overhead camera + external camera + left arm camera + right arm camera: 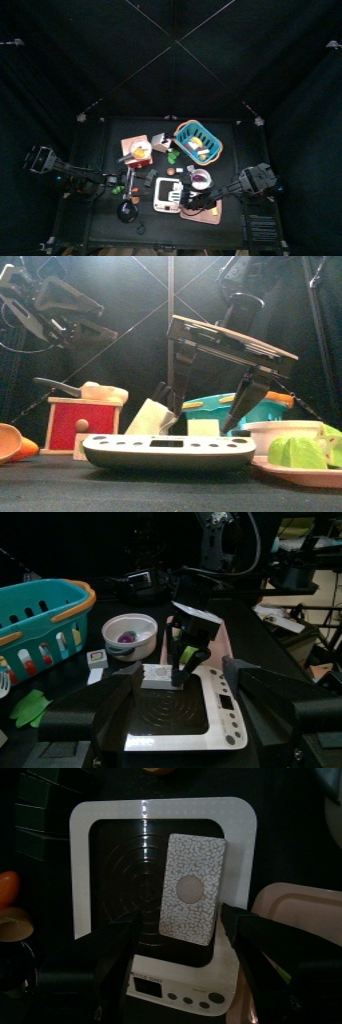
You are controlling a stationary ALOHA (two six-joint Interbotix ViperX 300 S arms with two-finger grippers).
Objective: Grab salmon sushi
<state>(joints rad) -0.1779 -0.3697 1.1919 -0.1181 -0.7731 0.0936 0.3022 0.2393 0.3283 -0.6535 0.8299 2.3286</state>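
The right fingers (245,404) are spread wide. They hang low over the white toy induction cooker in the middle of the worktop (80,492). A small grey block (190,888) lies on the cooker right under them. That block is grey and speckled, so it looks like the rice of a sushi.

The left fingers (87,717) are spread wide too and hold nothing. They point at the cooker from the other side. In the front view the left arm is high up.

The best guess for the salmon sushi (14,442) is the speckled block under the right fingers. It sits on the cooker, to the right of the red wooden box (80,422). All of it shows in the right wrist view, but I cannot tell which way its long side runs. I cannot be sure it is the sushi.

It lies right under the right fingers, so the right arm looks like the nearer one to reach for it.
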